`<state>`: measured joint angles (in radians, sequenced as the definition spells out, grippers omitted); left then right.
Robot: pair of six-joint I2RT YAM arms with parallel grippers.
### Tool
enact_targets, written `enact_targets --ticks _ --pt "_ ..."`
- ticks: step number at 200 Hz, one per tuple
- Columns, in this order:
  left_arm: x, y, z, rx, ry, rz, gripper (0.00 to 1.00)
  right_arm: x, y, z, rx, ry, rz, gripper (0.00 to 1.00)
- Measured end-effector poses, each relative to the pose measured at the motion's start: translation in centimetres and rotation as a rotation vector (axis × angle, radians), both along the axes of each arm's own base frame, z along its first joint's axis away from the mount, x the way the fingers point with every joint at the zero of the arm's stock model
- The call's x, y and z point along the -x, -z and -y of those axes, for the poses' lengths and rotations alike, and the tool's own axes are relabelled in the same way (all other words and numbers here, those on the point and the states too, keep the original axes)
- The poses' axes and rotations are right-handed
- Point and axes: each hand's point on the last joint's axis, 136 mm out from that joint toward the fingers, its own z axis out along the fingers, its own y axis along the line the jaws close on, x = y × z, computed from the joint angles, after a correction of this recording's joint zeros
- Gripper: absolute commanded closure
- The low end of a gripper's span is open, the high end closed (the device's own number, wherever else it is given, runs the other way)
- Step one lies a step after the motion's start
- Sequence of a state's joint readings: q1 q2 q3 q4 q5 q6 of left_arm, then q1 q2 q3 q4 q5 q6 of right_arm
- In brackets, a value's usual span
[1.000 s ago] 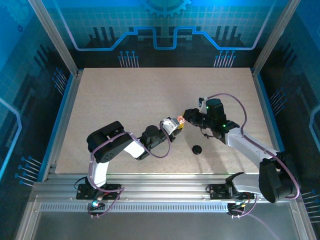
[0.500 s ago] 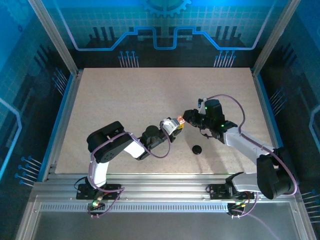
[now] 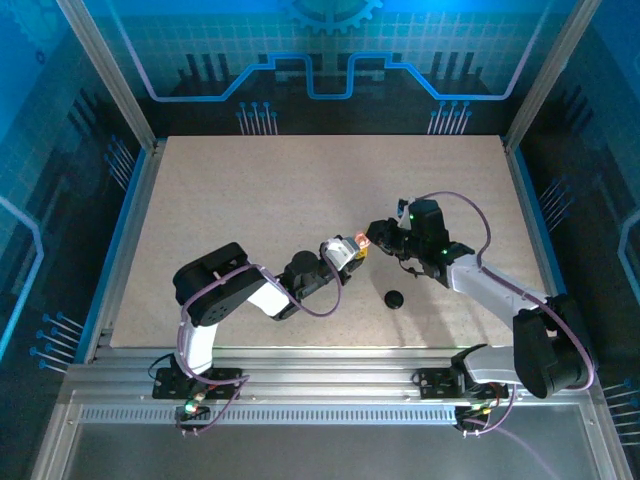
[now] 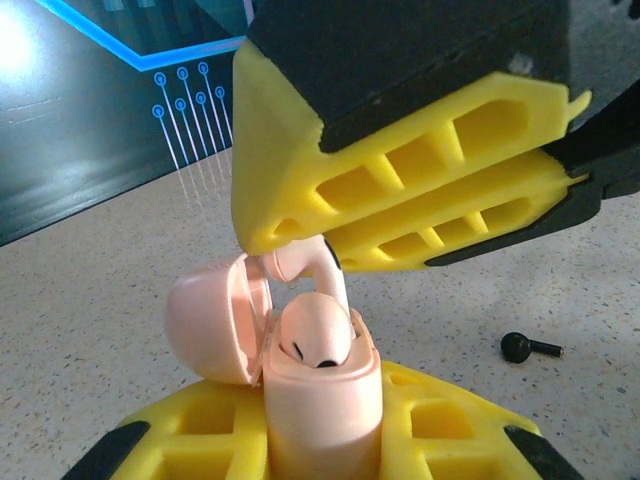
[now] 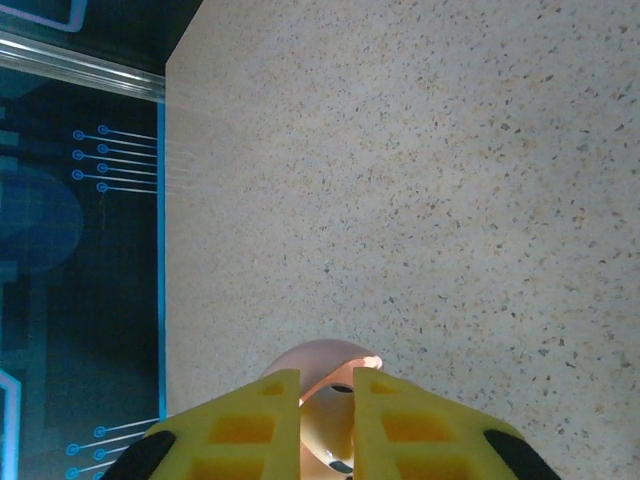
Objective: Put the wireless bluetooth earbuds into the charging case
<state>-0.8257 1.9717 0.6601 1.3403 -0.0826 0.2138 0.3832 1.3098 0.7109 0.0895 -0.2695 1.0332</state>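
Observation:
The charging case is pale pink and stands upright, with my left gripper shut on its body. Its lid hangs open to the left. One pink earbud sits in a slot of the case. My right gripper comes in from above, shut on the second earbud, whose stem reaches down into the case beside the seated one. In the right wrist view, the lid shows just past the right gripper. From above, both grippers meet at the case, mid-table.
A small black piece with a short stem lies on the speckled tabletop to the right of the case. From above, a dark round object lies near the front, below the right gripper. The table's left edge borders a blue wall.
My right gripper has barely moved, but its forearm has shifted a little. The left arm and the case have stayed put.

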Motion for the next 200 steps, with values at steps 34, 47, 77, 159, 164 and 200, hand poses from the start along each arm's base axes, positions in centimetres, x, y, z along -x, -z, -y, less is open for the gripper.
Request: enact_targets --ticks 34,47,77,159,164,200 --pt "0.0 0.2 0.0 -0.008 0.001 -0.002 0.81 0.2 0.4 0.1 -0.048 0.019 -0.035 0.83" --pt "0.1 0.0 0.0 -0.006 0.003 0.003 0.81 0.5 0.8 0.1 -0.071 0.022 -0.06 0.83" --pt "0.1 0.0 0.0 -0.009 0.003 0.001 0.81 0.5 0.9 0.1 -0.107 0.03 -0.086 0.82" --pt "0.3 0.1 -0.1 -0.021 0.005 0.011 0.81 0.8 0.8 0.3 -0.127 0.04 -0.114 0.69" --pt "0.3 0.0 0.0 -0.021 0.005 0.011 0.81 0.9 0.7 0.4 -0.125 0.04 -0.114 0.69" --pt "0.3 -1.2 0.0 0.002 0.005 0.033 0.81 1.5 0.1 1.2 -0.114 0.052 -0.116 0.66"
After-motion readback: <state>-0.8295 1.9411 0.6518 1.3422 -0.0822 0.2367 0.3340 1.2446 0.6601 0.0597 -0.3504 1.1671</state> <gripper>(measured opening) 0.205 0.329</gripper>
